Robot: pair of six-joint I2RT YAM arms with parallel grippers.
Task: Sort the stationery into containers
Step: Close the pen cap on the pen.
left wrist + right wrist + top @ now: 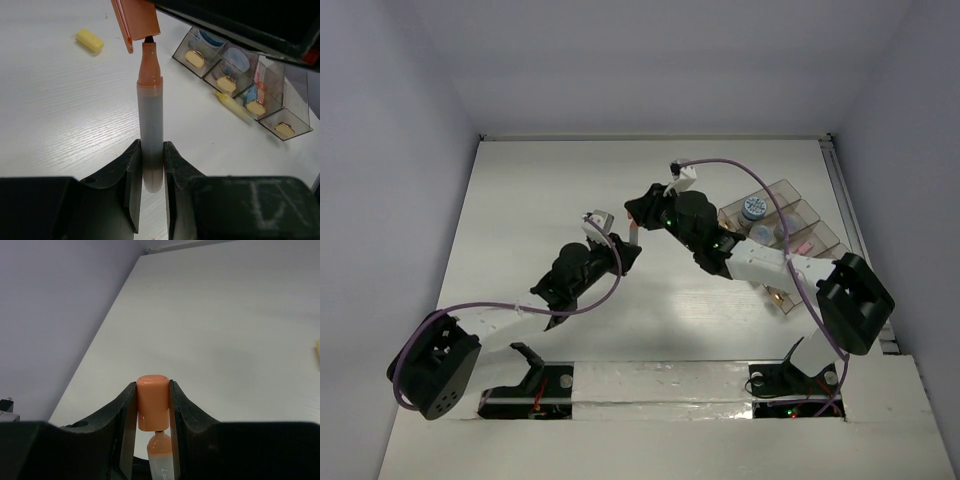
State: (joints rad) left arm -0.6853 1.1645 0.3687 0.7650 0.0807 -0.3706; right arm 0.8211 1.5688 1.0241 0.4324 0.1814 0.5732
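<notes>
The left end effector [151, 148] is closed tight on a grey-barrelled marker pen [151, 120] with an orange neck and a black nib. Its two black fingers [131, 170] clamp the lower barrel, and the marker pen stands straight out from them. The right end effector [154, 388] is partly closed around a rounded orange plastic cap [152, 400], pinched on both sides near its closed end. The cap's open mouth meets the tip of the nib, while the orange neck is bare outside it. From overhead the two end effectors meet nose to nose above the middle of the worktop, left [618, 252] and right [644, 212], with the marker pen between them, off the surface.

The white, faintly grained worktop [60, 110] carries a clear smoky-brown plastic organiser tray [297, 112] at its right side, split into stepped rectangular compartments. A round blue-white tub [753, 207] sits in the far compartment. A slim yellow pen [232, 106] lies on the worktop just beside the organiser tray's front. A short yellow capsule-shaped piece [90, 40] lies well apart from it on the left. Plain pale lavender-grey walls [380, 150] close in the worktop on the left, right and far sides
</notes>
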